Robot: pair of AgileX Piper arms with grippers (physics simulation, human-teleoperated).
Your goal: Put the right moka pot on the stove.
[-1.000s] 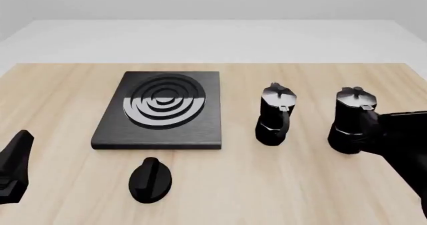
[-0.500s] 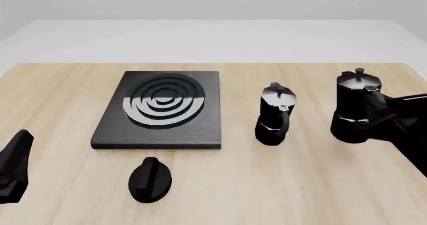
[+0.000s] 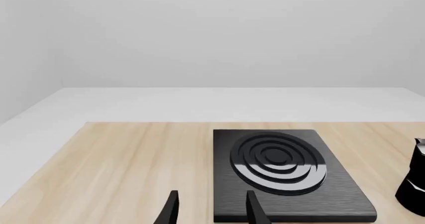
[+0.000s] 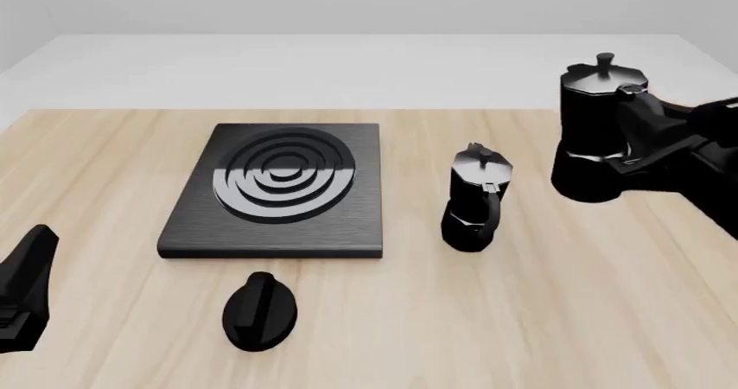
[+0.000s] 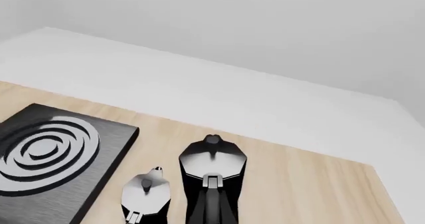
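Right moka pot point(image 4: 599, 134): raised clear of table point(image 4: 576, 320), clamped at handle by right gripper point(image 4: 641, 138), upright, well right of stove point(image 4: 280, 192). Second moka pot point(image 4: 475, 200): standing on table between the two. Dial knob point(image 4: 261, 310): near stove's front edge. Left gripper point(image 3: 209, 211): parted, empty, at table's left.

I see a light wooden table point(image 4: 104, 164). On it: the stove point(image 4: 280, 190) left of centre, a black dial knob point(image 4: 259, 311) just in front, the second moka pot point(image 4: 474, 200) standing right of the stove.
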